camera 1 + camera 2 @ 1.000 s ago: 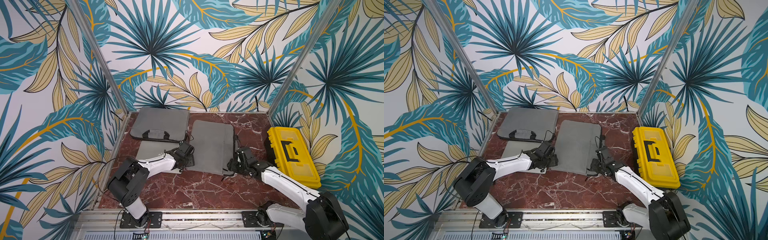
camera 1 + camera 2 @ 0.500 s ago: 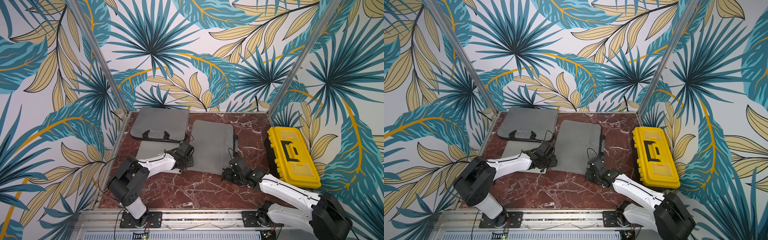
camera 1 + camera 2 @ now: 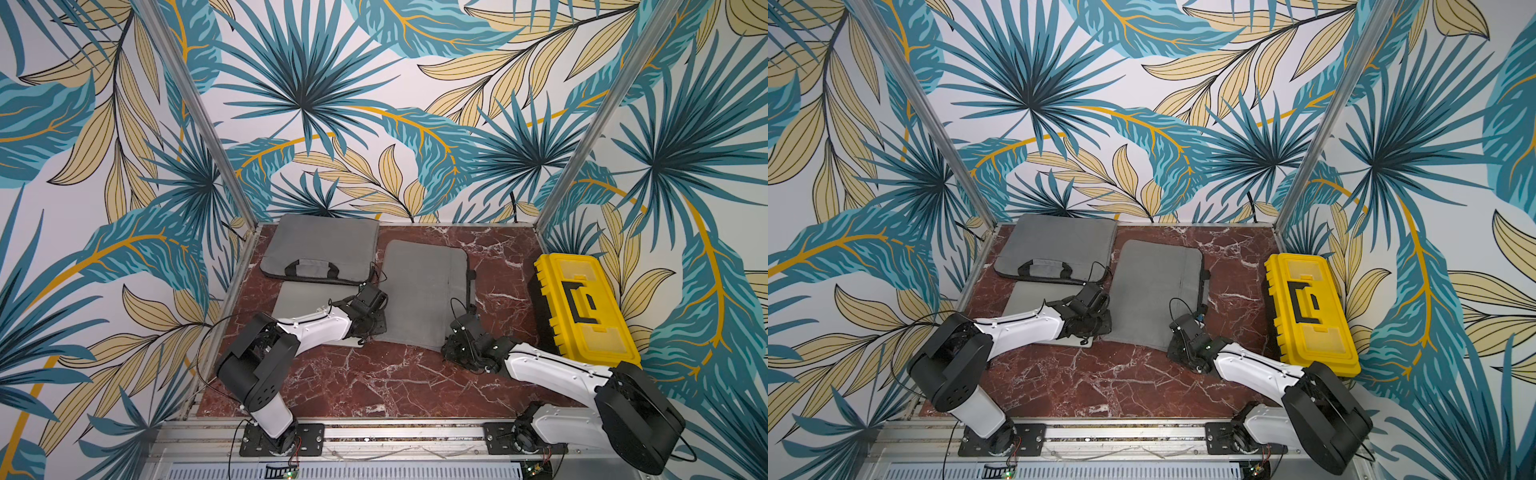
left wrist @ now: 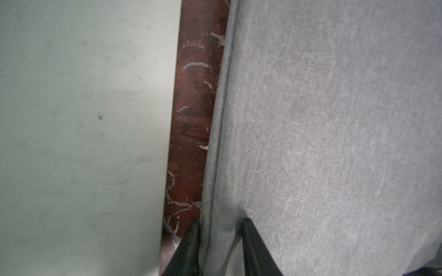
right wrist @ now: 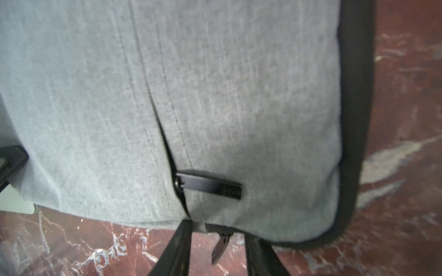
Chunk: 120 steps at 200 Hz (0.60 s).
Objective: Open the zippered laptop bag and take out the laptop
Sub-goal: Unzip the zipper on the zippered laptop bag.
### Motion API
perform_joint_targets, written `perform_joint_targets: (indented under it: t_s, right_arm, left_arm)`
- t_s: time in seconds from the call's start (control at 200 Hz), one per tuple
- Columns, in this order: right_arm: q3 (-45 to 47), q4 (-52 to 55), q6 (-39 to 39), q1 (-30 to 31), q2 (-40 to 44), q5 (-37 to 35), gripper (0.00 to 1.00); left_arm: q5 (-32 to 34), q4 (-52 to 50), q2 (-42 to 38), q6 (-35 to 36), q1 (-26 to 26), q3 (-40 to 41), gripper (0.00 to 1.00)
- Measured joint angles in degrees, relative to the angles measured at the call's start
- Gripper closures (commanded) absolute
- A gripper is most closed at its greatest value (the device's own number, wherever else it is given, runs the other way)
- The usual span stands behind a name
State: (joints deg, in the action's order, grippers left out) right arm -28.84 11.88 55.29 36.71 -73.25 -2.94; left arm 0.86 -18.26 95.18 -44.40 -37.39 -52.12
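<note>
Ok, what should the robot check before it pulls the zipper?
1. The corner zipper pull hangs between the right gripper's fingers: ok.
2. The right gripper is closed on that pull: not ok, gaps show on either side.
3. The left gripper straddles the gray bag's edge: ok.
4. The left gripper is pinching firmly: cannot tell.
5. The yellow toolbox sits apart from the bag: ok.

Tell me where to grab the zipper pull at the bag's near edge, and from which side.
Take the pull by its free tab, which dangles off the bag over the table. Come in low from the near side, a finger on each side of it; the right hand sits there, open around it. Skip the other pull, lying flat on the fabric.
</note>
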Motion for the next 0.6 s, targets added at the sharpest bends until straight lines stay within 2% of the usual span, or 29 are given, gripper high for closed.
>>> perform_joint_targets:
  t_s: [0.165, 0.34, 0.601]
  right_arm:
    - [-0.3, -0.5, 0.3, 0.0, -0.7, 0.0, 0.68]
    - [-0.3, -0.3, 0.3, 0.0, -0.5, 0.2, 0.69]
    - [0.2, -0.5, 0.2, 0.0, -0.1, 1.4, 0.72]
  left_arm:
    - [0.2, 0.0, 0.1, 0.0, 0.2, 0.0, 0.77]
    - [0.2, 0.0, 0.3, 0.0, 0.3, -0.1, 0.83]
    - [-0.4, -0.1, 0.5, 0.0, 0.6, -0.3, 0.86]
